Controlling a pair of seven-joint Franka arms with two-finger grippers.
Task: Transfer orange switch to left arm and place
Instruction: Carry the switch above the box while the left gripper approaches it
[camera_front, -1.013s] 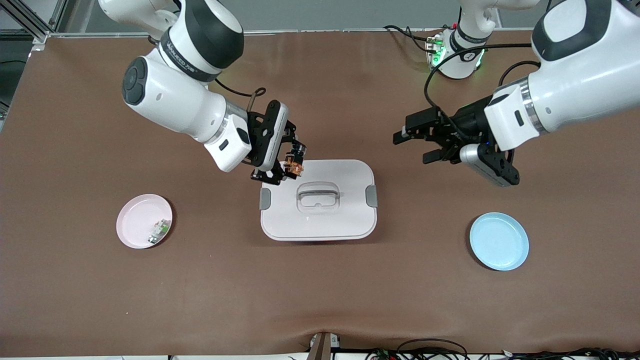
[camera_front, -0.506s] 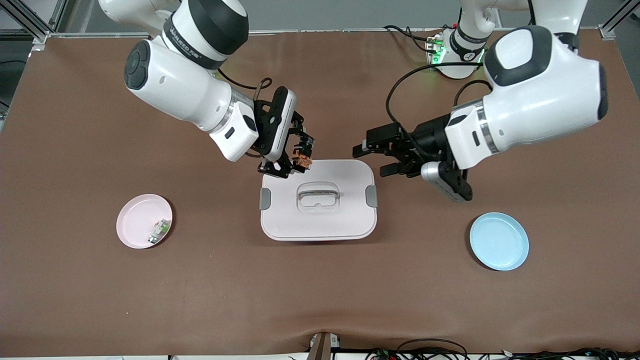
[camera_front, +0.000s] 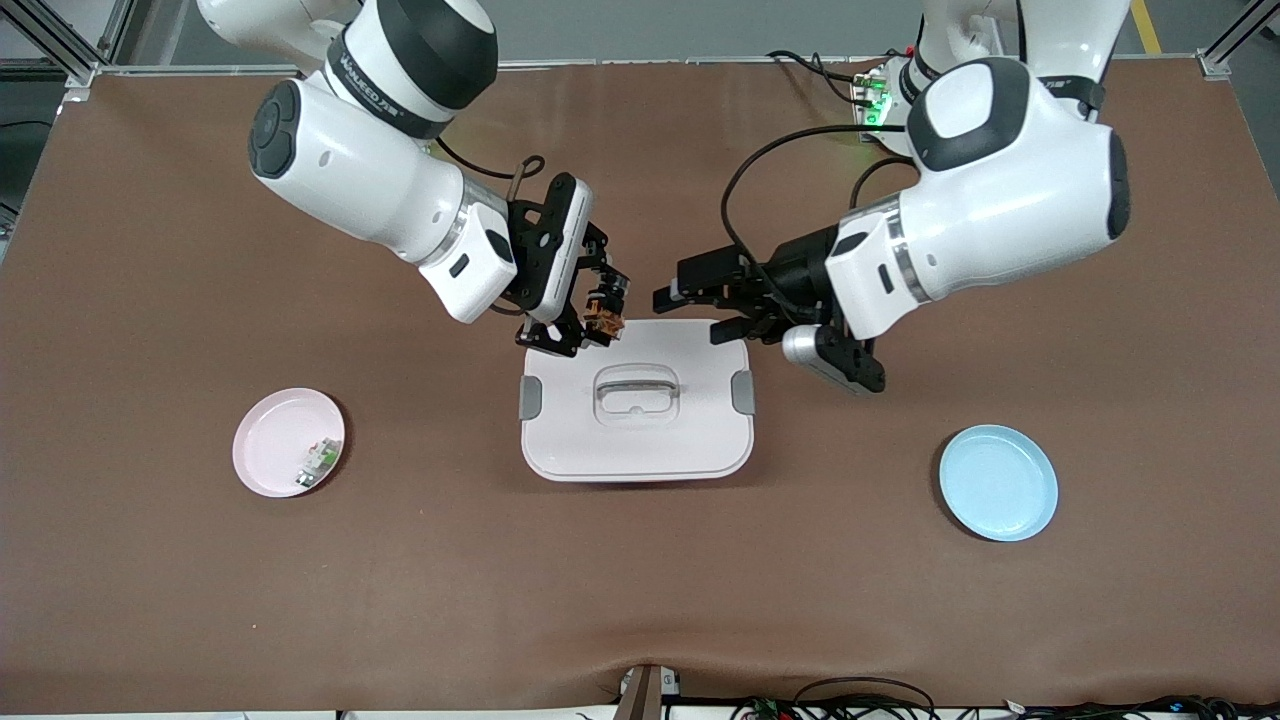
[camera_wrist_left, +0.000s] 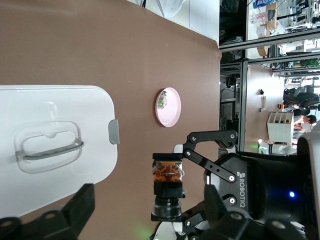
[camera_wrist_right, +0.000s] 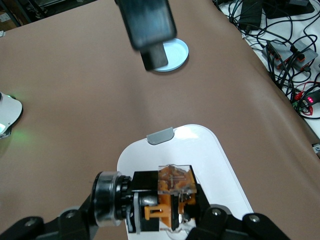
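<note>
Orange switch (camera_front: 603, 321) in right tool (camera_front: 601, 312) — over box (camera_front: 636, 440)

A brown-covered table (camera_front: 640, 600) is observed. The white box (camera_front: 636, 435), with grey side latches and a grey lid handle, is set on it at the middle. A pink plate (camera_front: 270, 445) is placed toward the right arm's end, and a blue plate (camera_front: 998, 483) toward the left arm's end, both slightly nearer the front camera than the box. Both plates are well apart from the box.
</note>
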